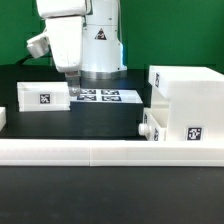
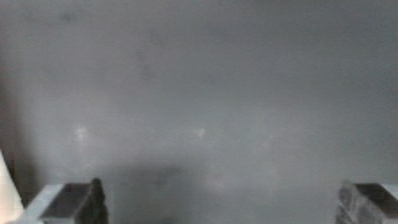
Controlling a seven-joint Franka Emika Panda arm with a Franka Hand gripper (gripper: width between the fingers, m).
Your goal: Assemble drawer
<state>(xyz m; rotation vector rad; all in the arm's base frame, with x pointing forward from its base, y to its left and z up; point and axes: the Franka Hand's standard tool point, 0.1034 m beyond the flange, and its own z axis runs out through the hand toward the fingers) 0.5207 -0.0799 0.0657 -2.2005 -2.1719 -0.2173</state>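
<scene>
A big white drawer box (image 1: pixel 186 97) with a marker tag stands at the exterior view's right. A smaller white part (image 1: pixel 150 126) sits against its front left corner. A white drawer tray with a tag stands at the left. My gripper (image 1: pixel 72 90) hangs low over the black table just right of that tray, touching nothing. In the wrist view my gripper (image 2: pixel 222 204) is open, its fingertips (image 2: pixel 79 202) wide apart over bare dark table, with nothing between them. A white sliver (image 2: pixel 6 190) shows at the frame edge.
The marker board (image 1: pixel 104 97) lies on the table in front of the robot base. A long white rail (image 1: pixel 110 151) runs across the front of the table. A small white piece (image 1: pixel 3 118) sits at the far left edge.
</scene>
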